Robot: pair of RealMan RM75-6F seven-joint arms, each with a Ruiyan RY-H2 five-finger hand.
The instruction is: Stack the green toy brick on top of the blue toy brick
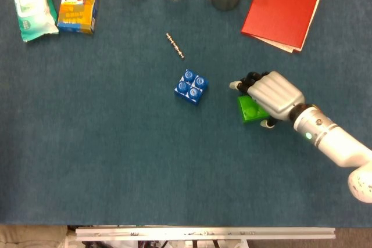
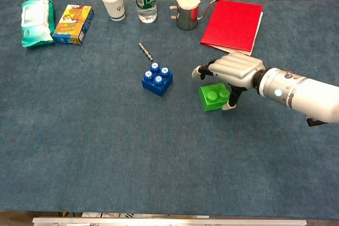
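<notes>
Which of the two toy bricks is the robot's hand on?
The green toy brick: the right hand arches over it, fingers at its sides. The blue toy brick sits apart to its left, untouched, studs up.

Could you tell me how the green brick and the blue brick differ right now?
The green brick lies under the right hand, whose fingers reach around it; the blue brick stands alone, untouched. The green one shows plain green studs, the blue one white-marked studs. Both are studded toy bricks on the table.
</notes>
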